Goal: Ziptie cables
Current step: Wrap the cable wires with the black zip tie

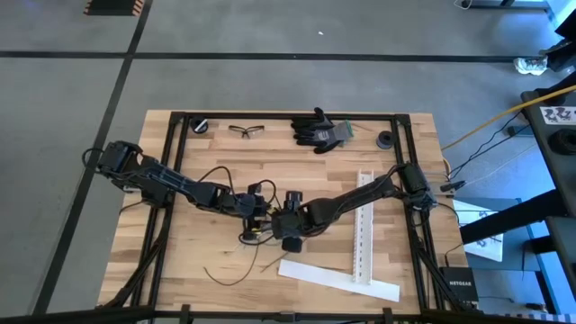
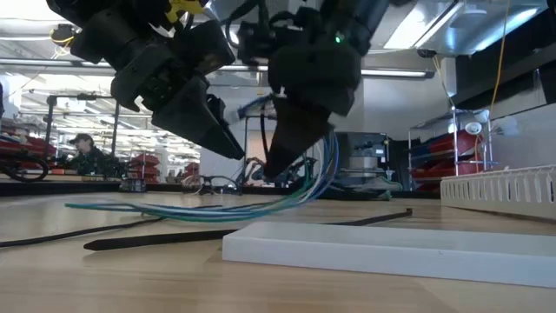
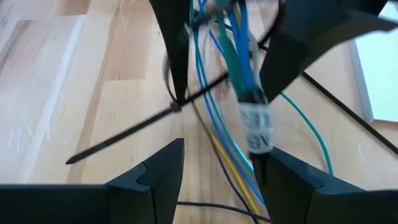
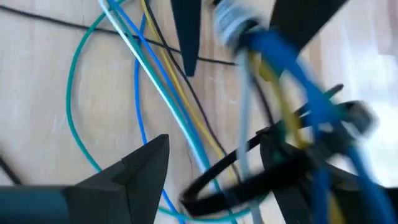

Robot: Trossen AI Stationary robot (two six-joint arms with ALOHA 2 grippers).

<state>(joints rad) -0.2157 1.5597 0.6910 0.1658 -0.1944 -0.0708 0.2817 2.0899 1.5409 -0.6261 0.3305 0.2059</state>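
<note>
The cables [image 3: 239, 68] are a bundle of blue, green, yellow and grey wires with a white label band [image 3: 256, 127]. In the low view the bundle [image 2: 323, 165] rises off the table between the two grippers, and its far part [image 2: 156, 209] lies on the wood. A black ziptie [image 3: 134, 134] crosses the bundle and shows as a loop [image 4: 217, 180] around the wires. Another ziptie [image 2: 174, 236] lies flat on the table. My left gripper [image 3: 221, 152] and my right gripper [image 4: 217, 142] meet at the table's middle, both open, with the bundle running between each pair of fingers. My left gripper has the bundle's labelled part [image 3: 260, 146] close beside one finger [image 3: 292, 177], not pinched; I cannot tell whether it touches. My right gripper slants down from above. The raised wires [image 4: 292, 106] and the ziptie loop lie against one finger [image 4: 289, 165], and the fingers stand apart, not pinched on them.
A flat white strip [image 1: 337, 279] lies near the front edge and a white perforated strip [image 1: 364, 225] runs along the right side. Black gloves [image 1: 317, 131], safety glasses [image 1: 245, 130] and two small round black parts [image 1: 199, 125] sit at the far edge.
</note>
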